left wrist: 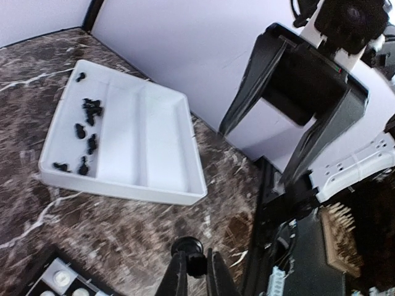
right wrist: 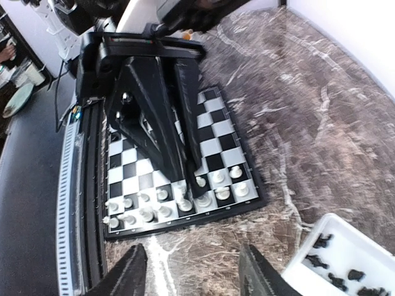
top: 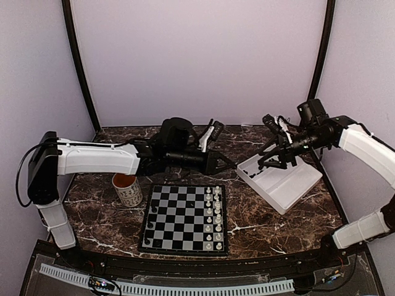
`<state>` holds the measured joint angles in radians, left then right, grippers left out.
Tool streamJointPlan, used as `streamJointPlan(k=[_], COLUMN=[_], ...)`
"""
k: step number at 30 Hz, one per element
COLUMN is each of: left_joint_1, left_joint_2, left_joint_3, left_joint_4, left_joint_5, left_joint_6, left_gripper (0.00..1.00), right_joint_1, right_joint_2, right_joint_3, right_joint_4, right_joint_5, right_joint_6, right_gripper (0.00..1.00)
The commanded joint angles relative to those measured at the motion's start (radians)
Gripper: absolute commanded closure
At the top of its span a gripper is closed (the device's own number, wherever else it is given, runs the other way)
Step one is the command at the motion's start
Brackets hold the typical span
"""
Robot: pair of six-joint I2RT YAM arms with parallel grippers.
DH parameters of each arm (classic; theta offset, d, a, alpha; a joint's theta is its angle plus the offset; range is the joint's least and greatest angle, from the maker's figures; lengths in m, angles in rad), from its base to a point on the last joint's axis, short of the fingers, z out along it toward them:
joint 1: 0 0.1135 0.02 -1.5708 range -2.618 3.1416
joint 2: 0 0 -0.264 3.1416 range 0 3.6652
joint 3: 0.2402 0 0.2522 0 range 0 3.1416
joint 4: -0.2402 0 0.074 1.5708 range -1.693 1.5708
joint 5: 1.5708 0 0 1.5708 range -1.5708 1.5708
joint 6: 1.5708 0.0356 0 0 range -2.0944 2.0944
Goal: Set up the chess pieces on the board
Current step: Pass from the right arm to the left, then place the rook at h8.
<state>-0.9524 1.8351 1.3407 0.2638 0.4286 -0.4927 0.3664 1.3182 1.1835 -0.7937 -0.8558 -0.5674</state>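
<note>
Near tray [left wrist: 136,190], left tool [left wrist: 195,276] pinches chess piece [left wrist: 187,250]; right tool [right wrist: 194,271] gapes.

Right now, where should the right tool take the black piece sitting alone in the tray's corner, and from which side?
Across its body, coming straight down from above. The lone black piece is tiny and sits low in the white tray, with walls close on two sides, so a sideways approach looks blocked. The open right tool would best close along the nearer wall.
</note>
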Motion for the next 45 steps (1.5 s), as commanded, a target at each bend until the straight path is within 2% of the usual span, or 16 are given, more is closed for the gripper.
streamJointPlan(k=[1,6,9,13,30,45], left_joint_1=[0.043,0.13,0.156,0.184,0.248,0.251], left_joint_2=[-0.227,-0.317,-0.341,-0.323,-0.114,-0.091], left_joint_3=[-0.091,-0.18,-0.224,-0.252,-0.181,-0.152], left_joint_4=[-0.304,-0.556,-0.629,-0.686,-0.772,-0.805], left_joint_5=[-0.19,-0.377,-0.475,-0.531,-0.547,-0.513], left_joint_6=[0.229,0.274,0.289,0.29,0.286,0.291], left_gripper=[0.95,0.95,0.95,0.96,0.97,0.96], right_joint_1=[-0.092,-0.139,-0.149,-0.156,-0.165,-0.165], right_joint_2=[-0.114,-0.163,-0.16,-0.147,-0.165,-0.143], right_joint_3=[-0.095,-0.233,-0.289,-0.308,-0.335,-0.332], right_joint_4=[0.136,0.258,0.3,0.318,0.332,0.33], right_joint_5=[-0.008,0.033,0.05,0.07,0.09,0.083], right_joint_6=[0.046,0.084,0.084,0.078,0.072,0.063], right_gripper=[0.44,0.41,0.41,0.4,0.39,0.38])
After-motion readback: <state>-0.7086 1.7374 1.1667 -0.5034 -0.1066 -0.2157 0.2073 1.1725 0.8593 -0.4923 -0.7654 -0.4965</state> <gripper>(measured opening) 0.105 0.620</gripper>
